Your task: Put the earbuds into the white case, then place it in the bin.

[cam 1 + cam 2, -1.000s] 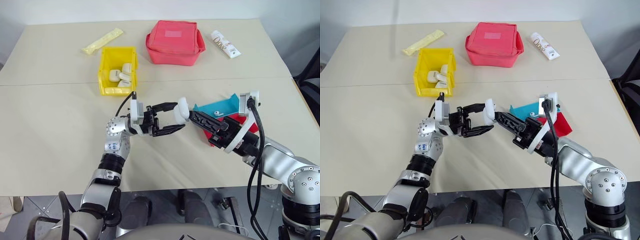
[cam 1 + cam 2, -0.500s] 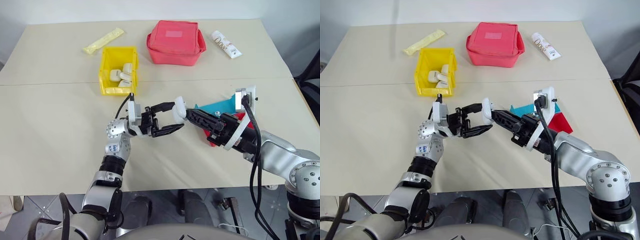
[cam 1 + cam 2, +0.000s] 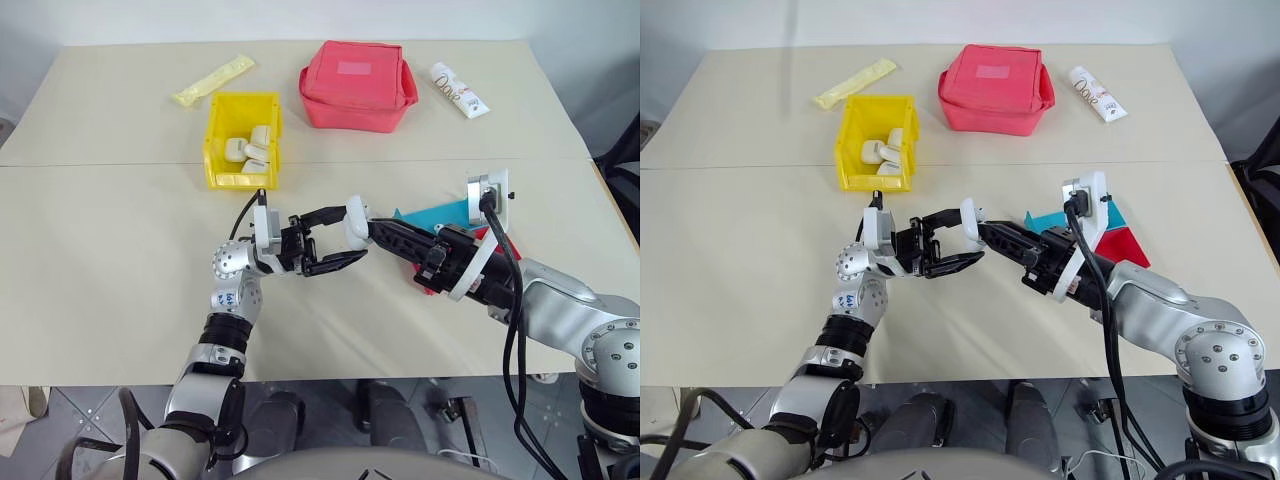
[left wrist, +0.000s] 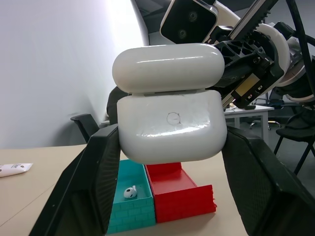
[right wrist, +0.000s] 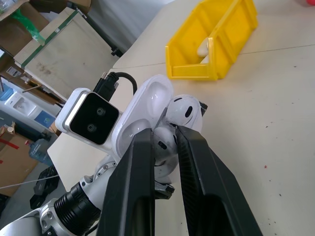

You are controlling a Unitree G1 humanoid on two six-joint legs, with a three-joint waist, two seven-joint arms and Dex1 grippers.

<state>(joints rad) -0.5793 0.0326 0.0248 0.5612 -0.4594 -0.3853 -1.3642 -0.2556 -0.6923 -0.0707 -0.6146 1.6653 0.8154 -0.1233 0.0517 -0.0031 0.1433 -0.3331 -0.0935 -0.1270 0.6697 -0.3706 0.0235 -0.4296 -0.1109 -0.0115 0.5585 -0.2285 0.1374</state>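
Observation:
My left gripper (image 3: 350, 235) is shut on the white case (image 3: 355, 218) and holds it in the air above the table. The case's lid (image 4: 167, 69) is flipped open. My right gripper (image 5: 165, 132) is shut on a white earbud (image 5: 183, 112) and points at the case from the right. The earbud sits right at the case's open mouth (image 5: 142, 113). Another earbud (image 4: 129, 192) lies in the teal tray (image 3: 440, 215). The yellow bin (image 3: 238, 181) stands farther back to the left.
Several white cases lie inside the bin. A red fabric pouch (image 3: 358, 85), a yellow sachet (image 3: 213, 82) and a white tube (image 3: 460, 88) lie along the far edge. A red tray (image 3: 1120, 245) adjoins the teal one beneath my right arm.
My right wrist has rolled slightly while keeping the earbud at the case's mouth. The left gripper has held the case still. The head view shifted a little.

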